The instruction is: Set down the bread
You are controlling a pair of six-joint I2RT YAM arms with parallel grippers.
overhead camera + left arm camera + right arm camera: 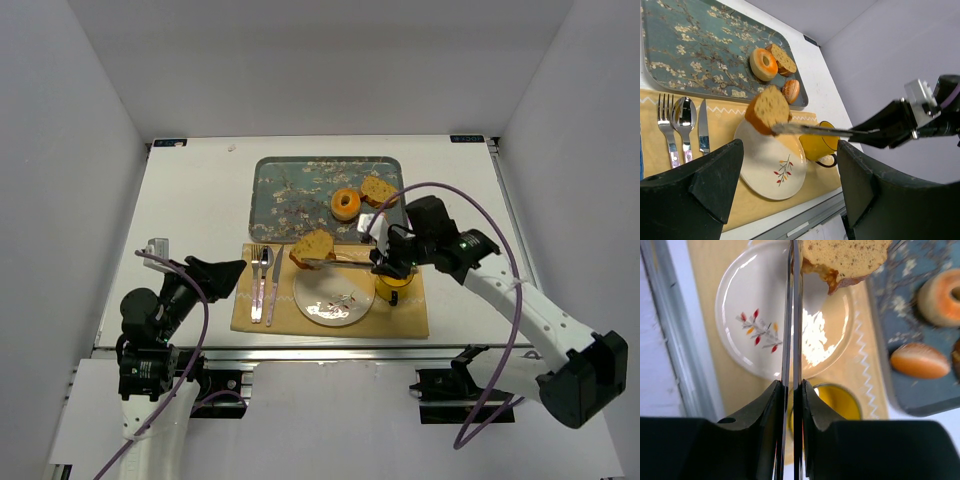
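The right gripper (792, 390) pinches the tongs (815, 129) together, clamping the bread (767, 110) over the plate (765, 172) rim, evidently for lowering.

Looking down into a plain booth, being closed in by a back wall (320, 60), a left wall (50, 220) and a right wall (590, 150), all bare and off-white. Centring on a white table (190, 200), running up to the back wall and being edged along the near side by a silvery metal rail (300, 351). Showing a pale floor (330, 440) below that rail. Being lit softly and evenly, casting only faint shadows.
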